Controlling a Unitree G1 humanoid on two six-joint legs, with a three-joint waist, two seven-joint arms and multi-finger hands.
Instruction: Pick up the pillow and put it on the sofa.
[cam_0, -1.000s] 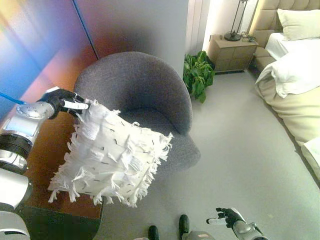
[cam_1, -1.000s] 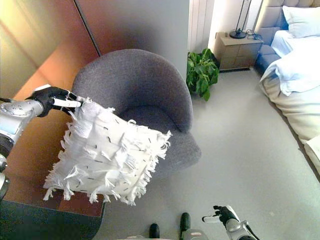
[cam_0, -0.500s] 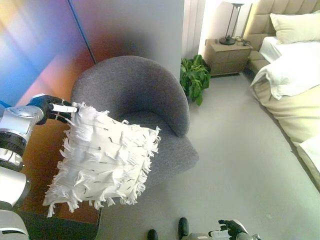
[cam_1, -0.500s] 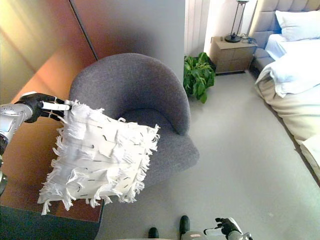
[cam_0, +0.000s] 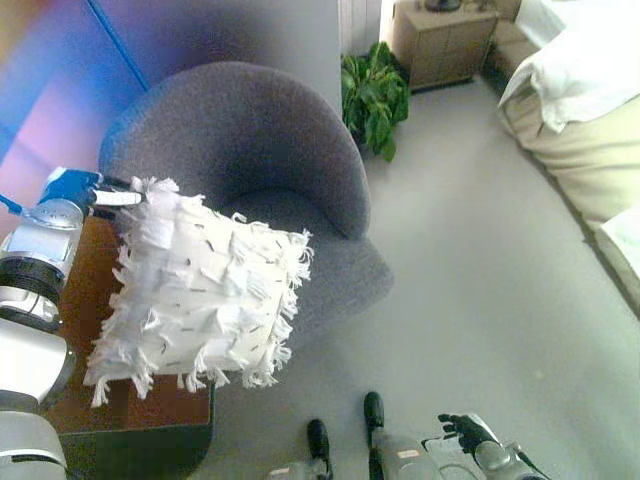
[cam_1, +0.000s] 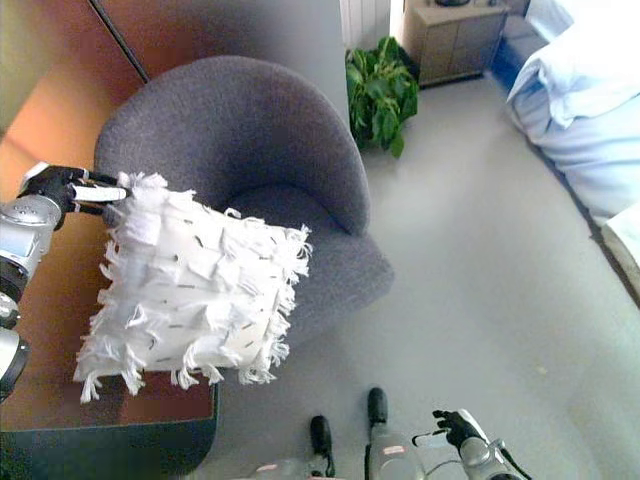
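A white fringed pillow (cam_0: 200, 290) hangs in the air, held by its upper left corner. My left hand (cam_0: 85, 192) is starting to open on that corner, to the left of the grey round armchair (cam_0: 250, 160). The pillow covers part of the armchair's seat front and the brown table's edge. The grey seat (cam_1: 325, 265) shows to the right of the pillow. My right hand (cam_1: 455, 428) hangs low at the bottom right, fingers spread open, holding nothing.
A brown wooden table (cam_0: 100, 300) stands under my left arm. A green potted plant (cam_0: 372, 95) and a bedside cabinet (cam_0: 440, 40) stand behind the armchair. A bed with white bedding (cam_0: 580, 90) fills the right side. Grey carpet (cam_0: 480, 280) lies between.
The camera has tilted down and shifted, so the whole scene sits higher. The pillow has stayed in my left hand and swung slightly left and lower against the armchair.
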